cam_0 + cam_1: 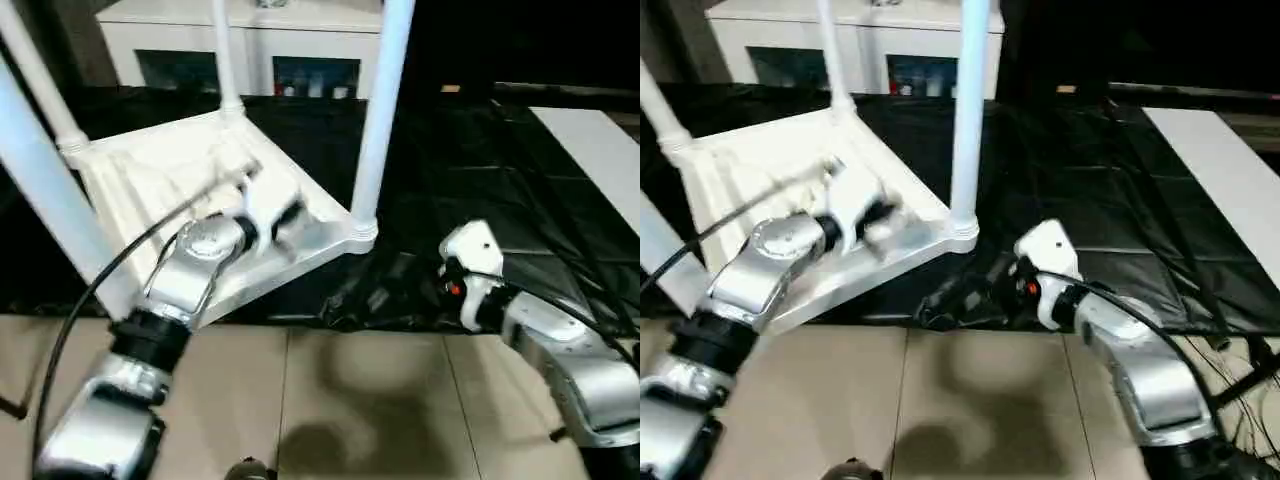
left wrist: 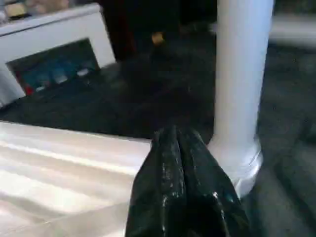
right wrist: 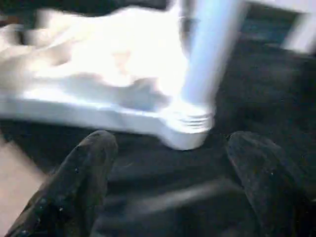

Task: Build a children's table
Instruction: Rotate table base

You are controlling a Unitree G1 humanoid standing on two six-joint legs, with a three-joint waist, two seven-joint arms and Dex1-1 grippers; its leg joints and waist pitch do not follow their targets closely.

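Tabletop (image 1: 180, 190) lies upside down on the black-draped surface (image 1: 480, 170), ribbed underside facing up, its near edge tilted and overhanging the surface's front edge above the tiled floor (image 1: 360, 400). The round corner sockets act as the containers here: each visible socket holds a leg. Near-right socket (image 1: 362, 232) holds an upright white leg (image 1: 382, 100), seated at its collar. Far socket (image 1: 231, 106) holds a thinner-looking leg (image 1: 222, 50) rising out of frame. Far-left socket (image 1: 72, 143) holds a leg (image 1: 35, 70) leaning leftward. A fourth leg (image 1: 50, 200) crosses the near-left of the view; its socket is hidden behind the left forearm.

Left pincer (image 2: 175, 140): black fingers pressed together, nothing seen between them. In the left wrist view the tips sit over the tabletop's edge, just beside the base of the near-right leg. Whether they touch the plastic cannot be told.

Right pincer (image 3: 170, 148): fingers (image 3: 84, 168) spread wide apart, holding nothing. It is low over the black cloth, just in front of the near-right socket and apart from it.

White glass-door cabinet (image 1: 250, 50) stands behind the surface. A pale flat panel (image 1: 600, 150) lies on the black cloth at far right. A black cable (image 1: 90, 290) runs along the left arm.
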